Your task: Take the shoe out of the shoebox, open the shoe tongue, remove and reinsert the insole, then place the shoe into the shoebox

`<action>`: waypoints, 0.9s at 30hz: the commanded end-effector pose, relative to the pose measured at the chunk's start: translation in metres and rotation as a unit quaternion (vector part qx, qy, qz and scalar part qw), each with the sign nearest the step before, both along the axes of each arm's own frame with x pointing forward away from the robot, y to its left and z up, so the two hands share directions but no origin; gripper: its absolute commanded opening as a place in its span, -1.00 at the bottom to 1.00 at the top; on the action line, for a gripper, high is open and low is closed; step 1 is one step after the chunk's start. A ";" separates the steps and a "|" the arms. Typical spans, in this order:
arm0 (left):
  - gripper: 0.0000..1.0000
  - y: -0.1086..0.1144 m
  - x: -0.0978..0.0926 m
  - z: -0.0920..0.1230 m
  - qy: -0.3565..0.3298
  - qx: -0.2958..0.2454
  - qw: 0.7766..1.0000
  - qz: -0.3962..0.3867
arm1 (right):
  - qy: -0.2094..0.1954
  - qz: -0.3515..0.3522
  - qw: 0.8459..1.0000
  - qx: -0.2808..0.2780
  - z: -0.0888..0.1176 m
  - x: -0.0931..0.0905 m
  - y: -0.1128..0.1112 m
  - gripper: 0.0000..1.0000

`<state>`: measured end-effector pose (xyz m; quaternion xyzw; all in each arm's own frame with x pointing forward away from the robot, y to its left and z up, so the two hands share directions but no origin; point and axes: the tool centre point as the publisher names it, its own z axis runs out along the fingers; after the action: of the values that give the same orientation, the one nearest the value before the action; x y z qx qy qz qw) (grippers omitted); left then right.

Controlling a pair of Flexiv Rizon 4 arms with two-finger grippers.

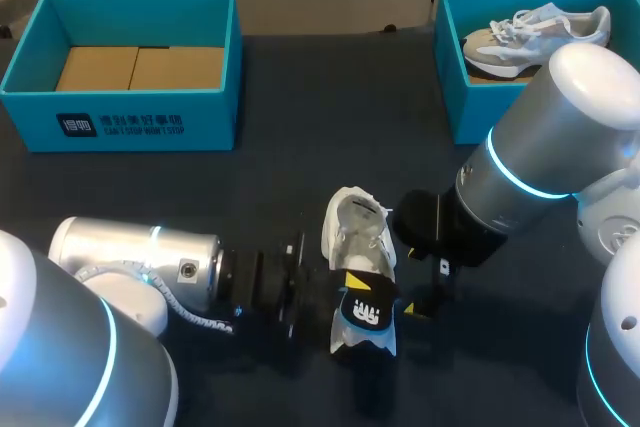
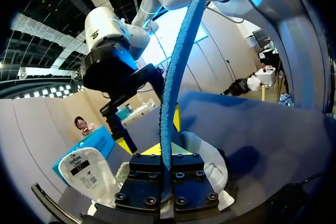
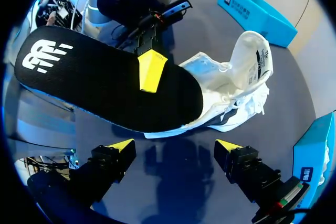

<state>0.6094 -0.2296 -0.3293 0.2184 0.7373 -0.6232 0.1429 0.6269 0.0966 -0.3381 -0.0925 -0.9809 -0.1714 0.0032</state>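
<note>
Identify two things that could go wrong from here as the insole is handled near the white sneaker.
1. The left gripper pinches the insole at one spot; its long free end curves, so it might twist or slip.
2. The right gripper is open and off the white sneaker; unheld, the sneaker may slide or tip when the insole is pushed in.

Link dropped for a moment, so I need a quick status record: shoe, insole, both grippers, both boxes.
shoe: white, on the table, tongue pulled open
insole: black top, blue underside, one end at the shoe's opening
left gripper: shut on the insole
right gripper: open, empty, beside the shoe
left box: cardboard inside, no shoe
right box: holds a second shoe
</note>
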 end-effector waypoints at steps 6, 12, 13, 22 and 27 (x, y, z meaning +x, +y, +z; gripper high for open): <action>-1.00 0.000 0.005 -0.006 -0.012 0.003 1.000 0.011 | -0.001 -0.001 1.000 -0.001 -0.001 -0.001 0.000 1.00; -1.00 0.000 0.011 -0.009 -0.027 0.010 0.999 0.019 | -0.001 -0.001 1.000 -0.001 -0.001 -0.001 0.000 1.00; -1.00 0.000 0.012 -0.010 -0.028 0.010 0.999 0.019 | -0.001 -0.001 1.000 -0.001 -0.001 -0.001 0.000 1.00; -1.00 -0.001 0.018 -0.012 -0.034 0.015 0.999 0.027 | -0.001 -0.001 1.000 -0.001 -0.001 -0.001 0.000 1.00; -1.00 -0.002 0.022 -0.013 -0.034 0.025 0.999 0.031 | -0.001 -0.001 1.000 -0.001 -0.001 -0.001 0.000 1.00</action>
<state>0.6290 -0.2271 -0.3428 0.2197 0.7489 -0.5978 0.1834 0.6269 0.0966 -0.3381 -0.0925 -0.9809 -0.1714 0.0032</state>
